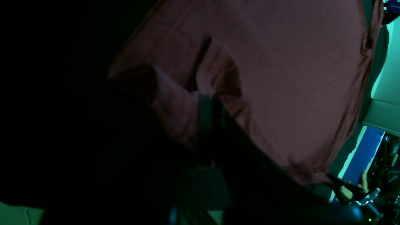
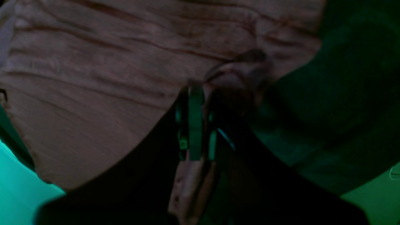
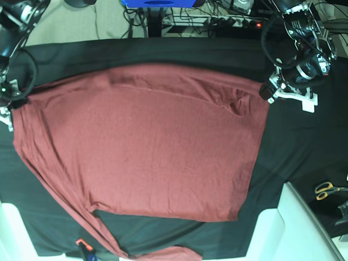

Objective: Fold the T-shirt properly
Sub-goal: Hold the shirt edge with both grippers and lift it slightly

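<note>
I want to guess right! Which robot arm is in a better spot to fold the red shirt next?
Probably neither: it looks like a two-arm move. The left claw pinches one edge of the T-shirt, and the right claw pinches the opposite edge, so both seem equally ready.

The left arm entered the base view from about one o'clock and bent down toward three o'clock. Its gripper, the left gripper (image 3: 266,91), sat at the two-to-three o'clock part of that view, jaws pinched together on a fold of the T-shirt (image 3: 147,147). In its own wrist view the left gripper (image 1: 207,93) pointed toward twelve o'clock, fingers closed on the cloth.

The right arm came in from about eleven o'clock, at the view's nine-to-ten o'clock edge. The right gripper (image 3: 13,100) was clamped on the shirt's edge there. In its wrist view the right gripper (image 2: 200,89) pointed toward twelve o'clock, jaws pressed together.
</note>
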`<move>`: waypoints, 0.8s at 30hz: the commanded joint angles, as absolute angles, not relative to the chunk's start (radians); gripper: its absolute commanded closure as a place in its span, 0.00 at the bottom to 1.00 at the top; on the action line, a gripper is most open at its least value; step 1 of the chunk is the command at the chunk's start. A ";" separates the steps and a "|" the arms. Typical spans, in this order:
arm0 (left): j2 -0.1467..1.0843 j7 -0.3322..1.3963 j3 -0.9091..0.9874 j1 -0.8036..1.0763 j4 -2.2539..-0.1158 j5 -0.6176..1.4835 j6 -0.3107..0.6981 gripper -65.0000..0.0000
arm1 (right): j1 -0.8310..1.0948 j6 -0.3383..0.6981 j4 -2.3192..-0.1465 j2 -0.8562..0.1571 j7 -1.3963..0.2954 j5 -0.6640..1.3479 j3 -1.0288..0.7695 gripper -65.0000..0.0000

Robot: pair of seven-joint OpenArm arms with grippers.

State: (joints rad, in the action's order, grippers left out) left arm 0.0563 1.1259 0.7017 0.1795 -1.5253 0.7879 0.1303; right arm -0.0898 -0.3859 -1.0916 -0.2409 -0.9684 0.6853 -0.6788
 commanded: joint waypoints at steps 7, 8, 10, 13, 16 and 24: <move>0.070 1.121 0.705 0.125 -1.481 0.805 0.133 1.00 | -0.128 -0.387 -1.076 -0.274 -0.926 0.694 -0.680 1.00; 0.070 1.121 0.705 0.120 -1.481 0.802 0.133 1.00 | -0.134 -0.387 -1.076 -0.274 -0.926 0.694 -0.680 1.00; 0.070 1.121 0.705 0.114 -1.483 0.803 0.133 1.00 | -0.137 -0.387 -1.075 -0.274 -0.926 0.694 -0.680 1.00; 0.070 1.121 0.704 0.096 -1.484 0.803 0.131 1.00 | -0.156 -0.387 -1.075 -0.274 -0.924 0.694 -0.680 1.00; 0.073 1.121 0.704 0.084 -1.483 0.799 0.131 1.00 | -0.165 -0.387 -1.073 -0.274 -0.924 0.694 -0.680 1.00; 0.073 1.121 0.704 0.058 -1.483 0.797 0.131 1.00 | -0.222 -0.387 -0.986 -0.291 -0.923 0.694 -0.679 1.00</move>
